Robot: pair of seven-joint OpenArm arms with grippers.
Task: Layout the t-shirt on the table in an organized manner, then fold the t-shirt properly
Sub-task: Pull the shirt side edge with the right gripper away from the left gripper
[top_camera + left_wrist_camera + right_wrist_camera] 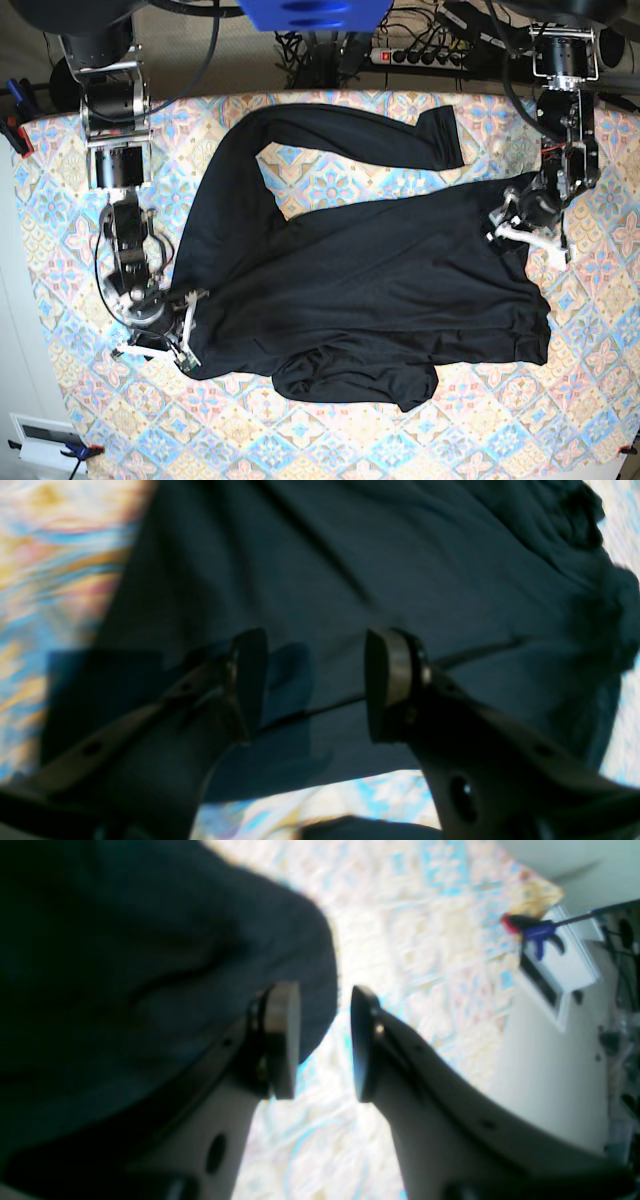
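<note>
Table: a wide surface under a pastel diamond-tile cloth in blue, pink and yellow, seen from above in the base view.
Shirt: black and plain, spread across the middle of the table. One long sleeve arcs along the far side and ends near the top centre. The near hem is rumpled and partly folded under itself.
Left arm: it comes down from the upper right corner of the base view, bent at the wrist, with its end over the shirt's right edge.
Left gripper: the two fingers stand wide apart above the fabric with nothing between them. A crease and a thin dark line cross the cloth beneath. The tips are well clear of the shirt.
Right arm: it reaches down the left side of the base view, links stacked in a line, with its end at the shirt's lower left corner.
Right gripper: the fingers are parted about a third of the way, with a clear gap and bare patterned cloth showing through it. It holds nothing. The left pad sits just beside the shirt's rounded edge.
Clamp: blue with a red tip, at the table's far corner in the right wrist view.
</note>
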